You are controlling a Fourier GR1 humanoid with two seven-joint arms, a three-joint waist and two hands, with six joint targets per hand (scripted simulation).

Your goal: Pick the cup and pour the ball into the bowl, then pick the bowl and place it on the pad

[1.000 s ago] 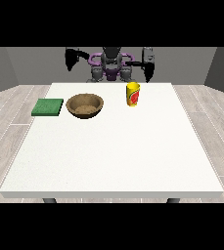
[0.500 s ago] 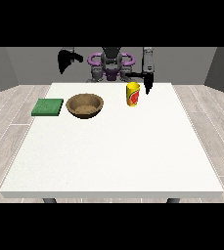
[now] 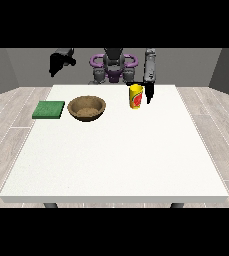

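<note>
A yellow cup (image 3: 136,96) with a red mark stands upright on the white table (image 3: 116,150) near its far edge. No ball shows from this side. The hand at the view's right (image 3: 149,91) hangs just right of the cup, its fingers straight and pointing down, close to the cup's side. A brown bowl (image 3: 87,107) sits left of the cup. A green pad (image 3: 49,109) lies flat further left. The hand at the view's left (image 3: 57,62) is raised high above the table's far left corner, holding nothing.
The robot's torso (image 3: 114,67) stands behind the table's far edge. The table's near half stretches wide in front of the bowl and cup. Grey plank floor surrounds the table.
The hand at the view's right has come down from beside the torso to the cup's right side. The other hand has swung outward and slightly down to the left. Cup, bowl and pad have not moved.
</note>
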